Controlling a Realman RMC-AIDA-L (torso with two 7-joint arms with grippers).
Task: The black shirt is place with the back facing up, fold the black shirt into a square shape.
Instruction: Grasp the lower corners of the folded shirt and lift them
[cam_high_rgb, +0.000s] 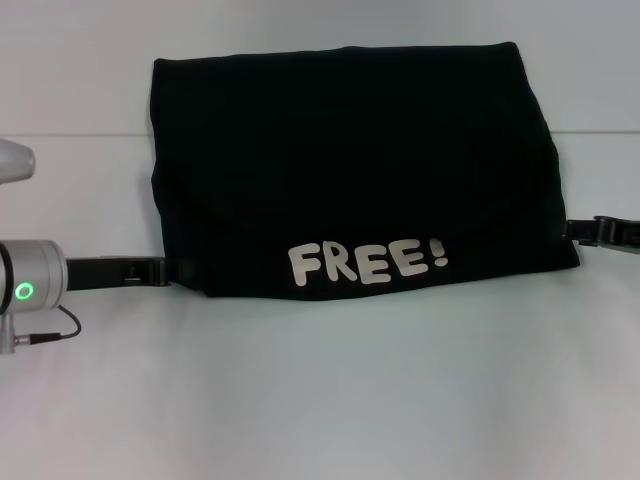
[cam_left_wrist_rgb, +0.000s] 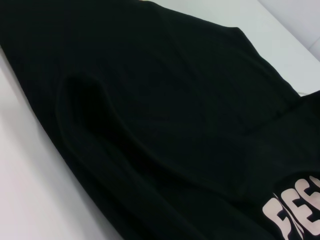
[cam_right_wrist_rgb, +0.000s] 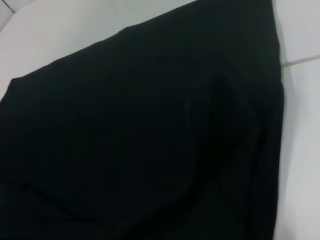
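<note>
Left gripper (cam_high_rgb: 183, 270) at our shirt's (cam_high_rgb: 350, 160) left edge, right gripper (cam_high_rgb: 572, 230) at its right edge, tips seemingly over cloth, grip we cannot tell, shirt folded on worktop (cam_high_rgb: 320, 400).

Left arm (cam_high_rgb: 30, 272) shows a silver cylinder with a glowing green ring, thin black cable, slim black tool (cam_high_rgb: 170, 270); right tool (cam_high_rgb: 600, 232) black too.

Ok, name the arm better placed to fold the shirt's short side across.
Either, marginally the left. The left tool sits at the black shirt's near left corner, the right tool at its right edge. Both reach the cloth, so neither has a clear advantage.
</note>
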